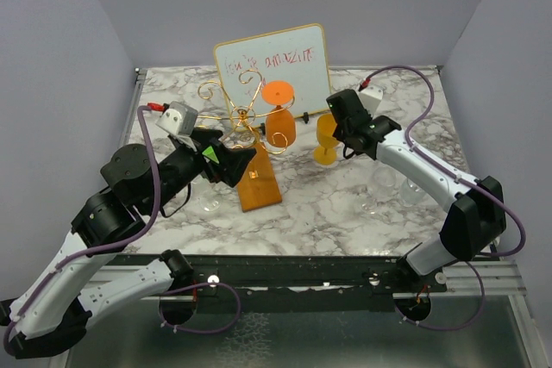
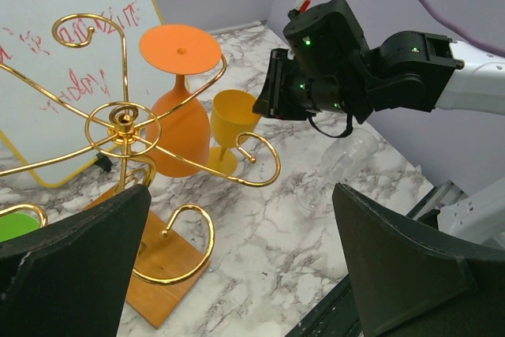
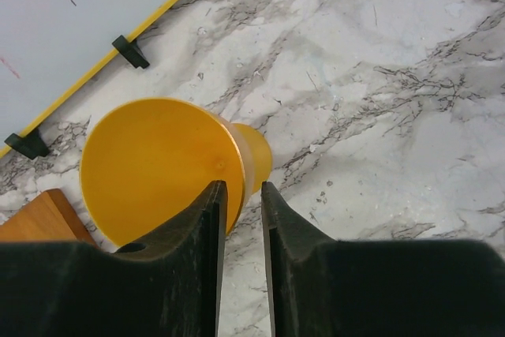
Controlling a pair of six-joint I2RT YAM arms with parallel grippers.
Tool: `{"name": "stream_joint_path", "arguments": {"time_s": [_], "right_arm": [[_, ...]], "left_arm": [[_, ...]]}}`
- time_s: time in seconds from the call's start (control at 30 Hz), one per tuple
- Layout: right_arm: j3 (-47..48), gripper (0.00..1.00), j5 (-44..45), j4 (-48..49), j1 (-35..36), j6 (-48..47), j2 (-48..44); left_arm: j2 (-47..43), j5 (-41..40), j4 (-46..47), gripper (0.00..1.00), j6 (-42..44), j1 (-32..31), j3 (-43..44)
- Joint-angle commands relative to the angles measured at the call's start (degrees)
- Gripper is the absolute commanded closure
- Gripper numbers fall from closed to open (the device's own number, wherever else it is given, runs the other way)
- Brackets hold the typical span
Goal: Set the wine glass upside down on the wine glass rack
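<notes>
The yellow wine glass [image 1: 326, 140] stands upright on the marble table [image 1: 345, 204], in front of the whiteboard [image 1: 276, 62]. My right gripper [image 3: 241, 187] sits at its rim, one finger over the bowl and one outside it. The gap between them is narrow, and I cannot tell whether they are actually pinching the wall.

Just left of the glass stands the wine glass rack [image 1: 244, 114], with an orange wine glass [image 1: 279, 122] hanging upside down from one gold arm. My left gripper [image 2: 241, 274] hovers near the rack's wooden base, fingers spread wide, holding nothing.
</notes>
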Motion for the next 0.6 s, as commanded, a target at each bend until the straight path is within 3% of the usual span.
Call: {"name": "stream_joint_path", "arguments": {"time_s": [0.0, 0.23, 0.4, 0.57], "right_arm": [[-1.75, 0.73, -4.16, 3.93, -2.25, -2.81, 1.0], [-3.38, 0.82, -11.94, 7.65, -5.69, -7.58, 0.29], [-4.19, 0.99, -14.6, 9.11, -6.47, -9.86, -0.77], [-5.82, 0.99, -12.85, 10.33, -6.86, -10.74, -5.81]], "left_arm": [[1.45, 1.51, -0.66, 0.01, -2.45, 0.02, 2.7], [5.96, 4.71, 0.14, 0.01, -5.34, 0.02, 5.85], [10.37, 9.46, 0.2, 0.01, -8.19, 0.02, 9.24], [14.34, 10.56, 1.65, 0.01, -10.93, 0.0, 12.63]]}}
